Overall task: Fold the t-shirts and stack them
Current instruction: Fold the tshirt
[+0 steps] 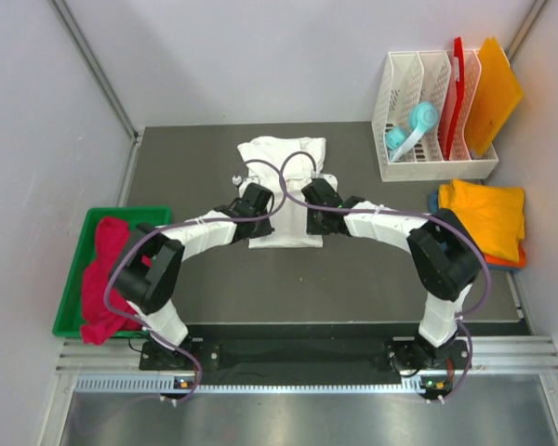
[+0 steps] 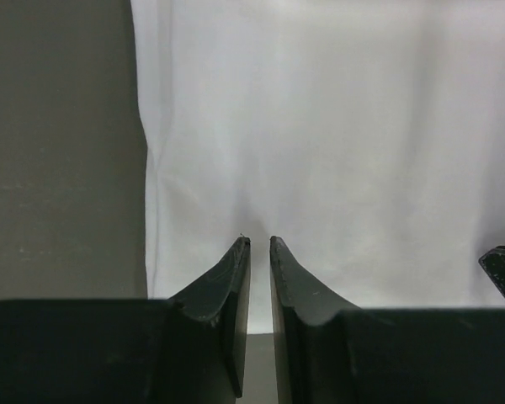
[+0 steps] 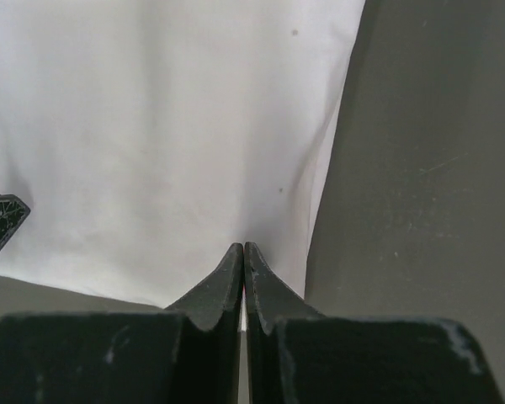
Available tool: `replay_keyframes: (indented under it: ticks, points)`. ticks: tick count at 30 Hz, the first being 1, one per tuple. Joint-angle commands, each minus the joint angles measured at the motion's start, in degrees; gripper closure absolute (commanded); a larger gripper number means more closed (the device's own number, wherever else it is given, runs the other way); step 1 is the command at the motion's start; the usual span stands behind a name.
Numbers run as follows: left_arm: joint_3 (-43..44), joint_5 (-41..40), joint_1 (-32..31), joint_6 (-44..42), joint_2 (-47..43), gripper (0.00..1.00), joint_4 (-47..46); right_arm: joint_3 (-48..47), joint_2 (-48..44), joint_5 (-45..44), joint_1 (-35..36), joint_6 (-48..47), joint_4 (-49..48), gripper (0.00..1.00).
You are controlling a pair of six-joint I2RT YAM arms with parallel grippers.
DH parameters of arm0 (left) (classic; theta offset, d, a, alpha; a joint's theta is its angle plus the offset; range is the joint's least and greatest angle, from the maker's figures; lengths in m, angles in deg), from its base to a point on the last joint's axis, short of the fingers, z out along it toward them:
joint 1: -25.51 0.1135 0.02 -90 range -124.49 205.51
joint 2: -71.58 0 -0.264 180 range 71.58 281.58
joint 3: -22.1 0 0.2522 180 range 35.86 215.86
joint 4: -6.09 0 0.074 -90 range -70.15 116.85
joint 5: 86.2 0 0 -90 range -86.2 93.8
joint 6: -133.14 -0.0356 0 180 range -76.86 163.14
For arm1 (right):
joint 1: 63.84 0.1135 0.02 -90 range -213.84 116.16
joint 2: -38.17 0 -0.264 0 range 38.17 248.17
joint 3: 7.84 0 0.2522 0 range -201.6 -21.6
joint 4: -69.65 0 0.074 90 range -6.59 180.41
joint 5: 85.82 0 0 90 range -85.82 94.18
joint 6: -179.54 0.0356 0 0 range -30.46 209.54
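Left hand [image 2: 259, 245], right hand [image 3: 243, 247] on t-shirt [image 1: 281, 153]

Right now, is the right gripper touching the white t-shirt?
Touching. The right wrist view shows the right gripper closed at the near edge of the white t-shirt, its fingertips together on the cloth.

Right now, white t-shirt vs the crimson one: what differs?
1. The white t-shirt lies flat on the table; the crimson t-shirt is bunched, hanging over the green bin's near rim.
2. The left gripper is closing and the right gripper is shut, both at the white t-shirt's near hem; nothing touches the crimson t-shirt.
Shared: plain soft cloth, neither on the orange pile.
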Motion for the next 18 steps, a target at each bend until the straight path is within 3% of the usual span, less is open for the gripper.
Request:
replay_keyframes:
  ticks: [1, 8, 18]
  points:
    - [1.3, 2.7, 0.1, 1.8, 3.0, 0.81, -2.1, 1.2, 1.8, 2.1, 0.4, 2.6, -2.0, 1.0]
    - [-4.8, 0.7, -1.0, 5.0, 2.0, 0.84, 0.1, 6.8, 0.8, 3.7, 1.0, 4.9, -0.6, 1.0]
    - [-10.4, -2.9, -7.8, 9.4, 0.1, 0.89, 5.2, 12.9, -0.8, 4.0, 5.0, 7.6, 2.4, 1.0]
